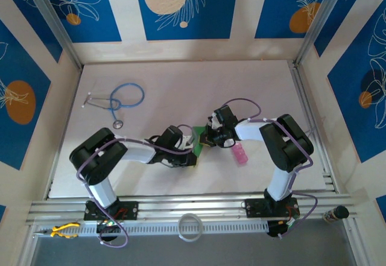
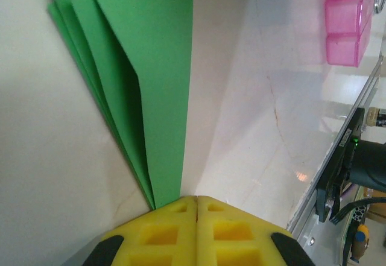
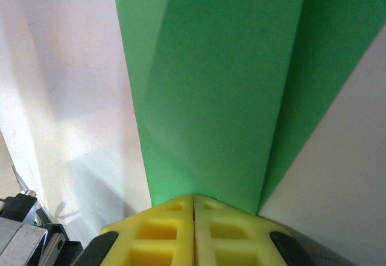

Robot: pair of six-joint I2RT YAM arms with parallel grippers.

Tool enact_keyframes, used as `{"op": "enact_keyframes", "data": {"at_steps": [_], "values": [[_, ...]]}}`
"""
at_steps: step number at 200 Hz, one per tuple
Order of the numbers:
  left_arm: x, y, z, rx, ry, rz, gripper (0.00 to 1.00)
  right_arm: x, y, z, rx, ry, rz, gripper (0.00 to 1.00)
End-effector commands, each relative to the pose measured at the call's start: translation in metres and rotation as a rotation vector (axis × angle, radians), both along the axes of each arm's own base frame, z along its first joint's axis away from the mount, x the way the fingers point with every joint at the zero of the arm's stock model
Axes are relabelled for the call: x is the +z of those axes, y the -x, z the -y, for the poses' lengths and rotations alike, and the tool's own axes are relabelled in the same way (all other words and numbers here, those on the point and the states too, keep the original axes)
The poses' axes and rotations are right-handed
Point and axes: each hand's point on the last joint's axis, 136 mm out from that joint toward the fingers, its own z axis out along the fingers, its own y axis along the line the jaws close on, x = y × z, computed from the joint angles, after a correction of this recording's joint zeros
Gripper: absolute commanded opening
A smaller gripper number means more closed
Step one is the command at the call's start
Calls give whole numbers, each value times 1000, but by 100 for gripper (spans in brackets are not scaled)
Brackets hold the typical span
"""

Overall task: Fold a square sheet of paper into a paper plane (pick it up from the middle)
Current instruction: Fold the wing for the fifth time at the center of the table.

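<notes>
The green sheet of paper [image 1: 198, 137], folded into narrow creased layers, hangs between my two grippers near the table's middle. In the left wrist view the paper [image 2: 151, 79] runs from the fingertips up and to the left, several layers showing at its edge. My left gripper [image 2: 196, 198] is shut, with the paper's lower end tucked in at its tips. In the right wrist view a broad curved panel of the paper [image 3: 223, 91] rises straight out of my right gripper [image 3: 193, 196], which is shut on it. From above, the left gripper [image 1: 192, 150] and right gripper [image 1: 208, 138] nearly touch.
A small pink box [image 1: 240, 154] lies just right of the grippers, and it appears as the pink box [image 2: 347, 28] in the left wrist view. A blue-tubed stethoscope [image 1: 123, 100] lies at the back left. A white ring [image 1: 190, 227] and yellow pliers [image 1: 63, 230] sit on the front rail.
</notes>
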Motion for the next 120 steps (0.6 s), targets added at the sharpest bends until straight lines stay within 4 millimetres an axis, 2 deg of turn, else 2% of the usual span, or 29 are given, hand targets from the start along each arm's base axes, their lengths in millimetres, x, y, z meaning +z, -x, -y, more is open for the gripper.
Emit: {"op": "enact_keyframes", "data": {"at_steps": [1, 38, 56, 95, 110, 120], "values": [[-14, 41, -16, -53, -62, -127, 0, -30, 9, 19, -36, 116, -68, 8], [0, 42, -17, -71, -43, -98, 0, -29, 9, 18, -34, 113, -69, 8], [17, 36, -9, -70, 30, -46, 0, -28, 9, 17, -31, 109, -66, 8], [61, 0, 9, 9, 192, 66, 0, -25, 7, 16, -32, 102, -63, 8], [66, -14, 14, 25, 206, 74, 0, -24, 8, 15, -30, 102, -63, 8], [63, -23, 15, 48, 180, 78, 0, -24, 7, 15, -30, 102, -61, 8]]}}
